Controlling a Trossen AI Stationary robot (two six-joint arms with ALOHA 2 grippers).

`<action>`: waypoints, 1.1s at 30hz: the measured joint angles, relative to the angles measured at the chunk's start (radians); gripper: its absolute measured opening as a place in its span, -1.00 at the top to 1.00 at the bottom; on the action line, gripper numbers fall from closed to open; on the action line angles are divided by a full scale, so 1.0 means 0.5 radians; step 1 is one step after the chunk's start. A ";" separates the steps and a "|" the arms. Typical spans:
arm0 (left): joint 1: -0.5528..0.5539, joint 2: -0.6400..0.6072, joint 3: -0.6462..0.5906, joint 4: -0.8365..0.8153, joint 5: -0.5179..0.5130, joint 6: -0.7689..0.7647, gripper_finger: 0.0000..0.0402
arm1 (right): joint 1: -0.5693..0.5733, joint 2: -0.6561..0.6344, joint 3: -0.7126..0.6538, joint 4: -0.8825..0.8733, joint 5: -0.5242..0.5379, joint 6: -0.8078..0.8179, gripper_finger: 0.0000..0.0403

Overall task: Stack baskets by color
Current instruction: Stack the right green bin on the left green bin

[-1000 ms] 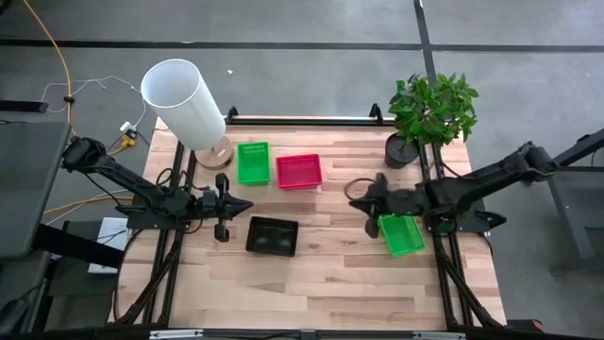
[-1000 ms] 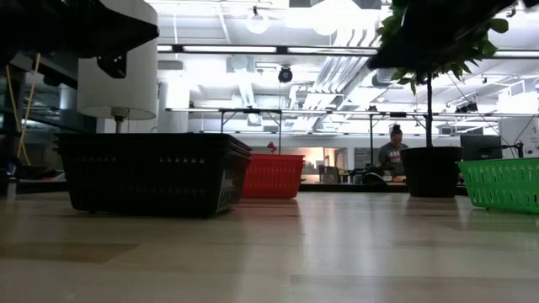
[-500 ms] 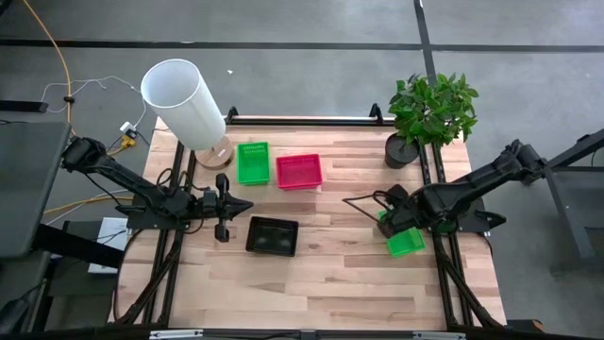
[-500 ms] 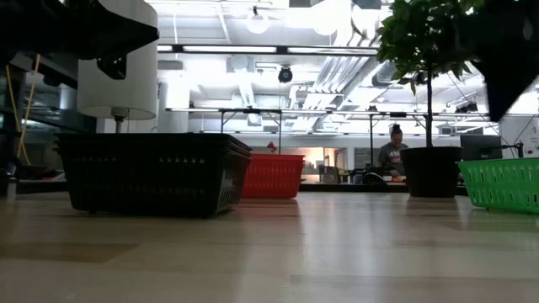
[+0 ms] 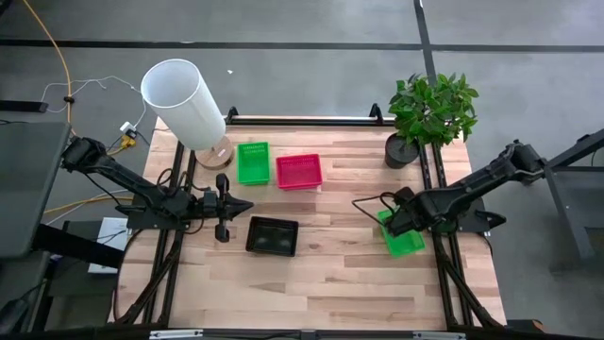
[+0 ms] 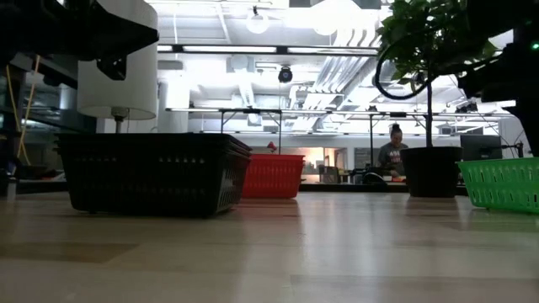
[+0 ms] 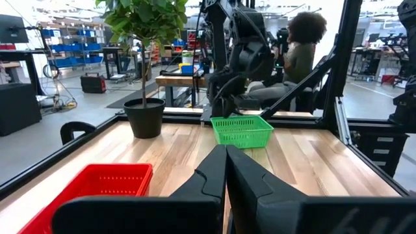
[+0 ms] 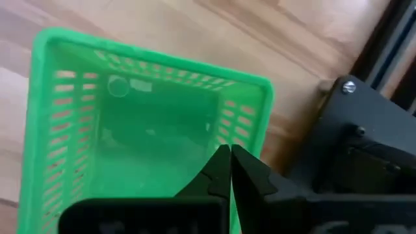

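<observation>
While the right gripper (image 5: 382, 213) hung over the lone green basket (image 5: 404, 234), its fingers (image 8: 221, 170) were seen pressed together with nothing between them, poised above the basket's open interior near one long wall. No grasp had been made on that basket; the placement was judged to be a positioning over the rim ahead of a pick, since this basket lay apart from its colour mates.

Taking the black basket pile (image 5: 272, 236) as reference, the lone green basket was found well off toward the right arm's side of the surface (image 5: 321, 274), close to the edge frame. A green basket pile (image 5: 252, 162) and a pink basket pile (image 5: 298, 171) stood side by side beyond the black pile, toward the far edge, near the white cylinder (image 5: 181, 102). How many baskets each pile held could not be told.

The left gripper (image 5: 220, 203) was recorded waiting just beside the black pile, fingers (image 7: 214, 170) clenched on nothing.

All baskets that could be inspected were found without contents; only a small label was noted on the lone green basket's floor. A potted plant (image 5: 429, 115) stood beyond the lone basket, untouched.
</observation>
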 joint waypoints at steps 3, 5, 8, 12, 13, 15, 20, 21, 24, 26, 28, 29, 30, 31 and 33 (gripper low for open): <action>0.000 0.000 0.000 -0.001 0.000 0.000 1.00 | 0.022 0.000 0.049 -0.032 0.016 0.002 0.99; 0.000 0.000 0.000 -0.001 0.000 0.000 1.00 | 0.046 0.000 0.082 -0.060 0.010 0.019 0.94; 0.000 0.000 0.000 -0.005 0.000 0.001 1.00 | 0.083 0.000 0.088 -0.110 -0.009 0.102 0.79; 0.000 0.001 0.001 -0.012 0.000 0.003 1.00 | 0.136 0.000 0.027 -0.142 -0.056 0.178 0.48; 0.000 0.001 0.001 -0.017 0.000 0.002 1.00 | 0.146 0.001 0.019 -0.144 -0.055 0.195 0.41; 0.000 0.001 0.001 -0.026 0.000 0.002 1.00 | 0.160 0.002 0.019 -0.142 -0.044 0.225 0.28; 0.000 0.001 0.002 -0.038 0.000 0.001 1.00 | 0.164 0.002 0.019 -0.142 -0.005 0.283 0.07; 0.000 0.001 0.002 -0.039 0.000 0.001 1.00 | 0.164 0.005 0.019 -0.142 0.011 0.305 0.05; 0.001 0.001 0.002 -0.039 0.001 0.001 1.00 | 0.164 0.029 0.002 -0.102 -0.012 0.372 0.05; 0.001 0.001 0.002 -0.039 0.000 0.000 1.00 | 0.165 0.077 -0.004 -0.097 -0.033 0.371 0.07; 0.001 0.001 0.002 -0.039 0.000 0.000 1.00 | 0.164 0.130 -0.004 -0.088 -0.053 0.370 0.09; 0.001 0.001 0.002 -0.039 0.000 0.000 1.00 | 0.164 0.161 -0.005 -0.081 -0.069 0.369 0.10; 0.000 0.001 0.002 -0.038 0.000 0.000 1.00 | 0.164 0.187 -0.009 -0.067 -0.088 0.360 0.11; 0.000 0.001 0.002 -0.038 0.000 0.000 1.00 | 0.164 0.214 -0.010 -0.067 -0.093 0.348 0.13; 0.001 0.001 0.002 -0.038 0.000 0.000 1.00 | 0.164 0.261 -0.010 -0.066 -0.093 0.346 0.15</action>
